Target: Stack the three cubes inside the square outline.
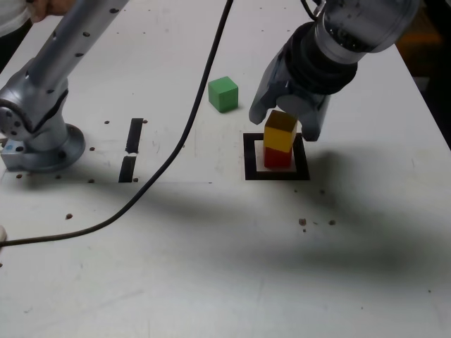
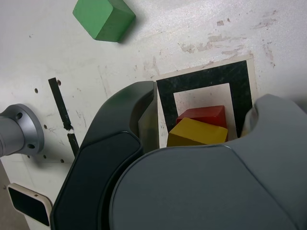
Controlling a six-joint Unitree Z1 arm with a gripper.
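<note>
With the hand (image 1: 287,121) open around the yellow cube (image 1: 280,134), which sits on the red cube (image 1: 277,158) inside the square outline (image 1: 251,172), rise straight up without brushing it.

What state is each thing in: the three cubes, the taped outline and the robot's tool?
Solid red cube: inside the outline, under the yellow one.
Solid yellow cube: stacked on the red one, between the jaws.
Solid green cube: on the table, outside the outline, unstacked.
Black tape square outline: flat, around the red cube.
Grey tool: open.
</note>
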